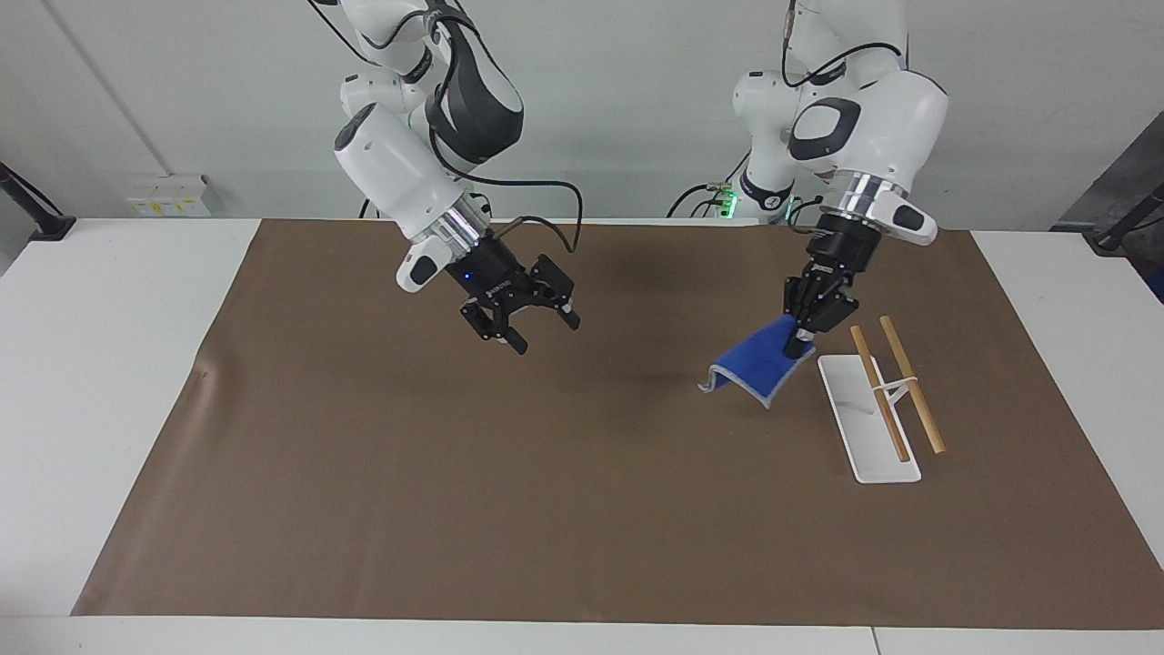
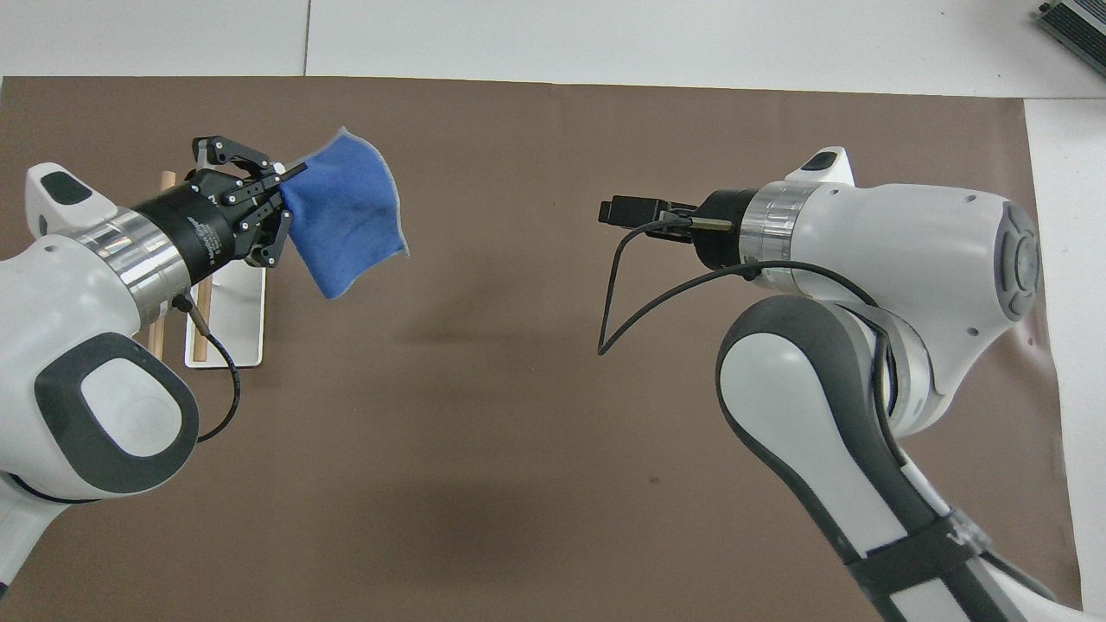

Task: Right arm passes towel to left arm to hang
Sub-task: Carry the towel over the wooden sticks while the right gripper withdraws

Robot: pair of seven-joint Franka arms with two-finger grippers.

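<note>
The blue towel [image 1: 753,367] [image 2: 346,216] hangs in the air from one corner, pinched by my left gripper [image 1: 798,346] [image 2: 289,173], which is shut on it. It floats above the brown mat right beside the white stand with two wooden rods [image 1: 896,389] [image 2: 200,311], toward the left arm's end of the table. My right gripper [image 1: 544,329] [image 2: 615,211] is up over the mat toward the right arm's end, open with nothing between its fingers, well apart from the towel.
A brown mat [image 1: 546,509] covers most of the white table [image 1: 100,364]. The rod stand's white base [image 1: 868,428] lies on the mat. A cable loops under the right wrist [image 2: 622,294].
</note>
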